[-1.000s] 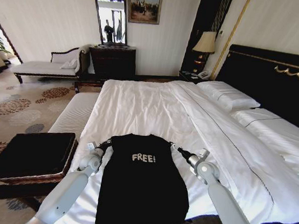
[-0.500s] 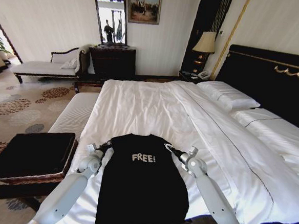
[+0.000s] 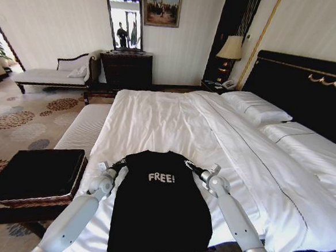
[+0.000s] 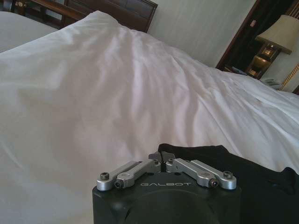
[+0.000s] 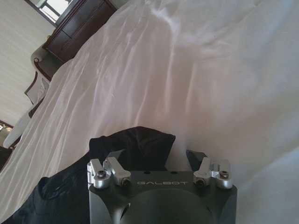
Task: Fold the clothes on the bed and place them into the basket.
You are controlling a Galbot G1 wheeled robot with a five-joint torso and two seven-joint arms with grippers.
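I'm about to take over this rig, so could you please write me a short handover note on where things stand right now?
Left gripper: jaws shut on the T-shirt's left shoulder edge.
Right gripper: jaws open, straddling the right shoulder fabric, not yet closed.
The black "FREE!" T-shirt lies flat, face up, at the near edge of the bed, its hem hanging toward the robot.
The basket sits on the floor to the robot's left, beside the bed.
Done: shirt laid out, left corner gripped.
Left: close the right jaws, fold the shirt, place it in the basket.
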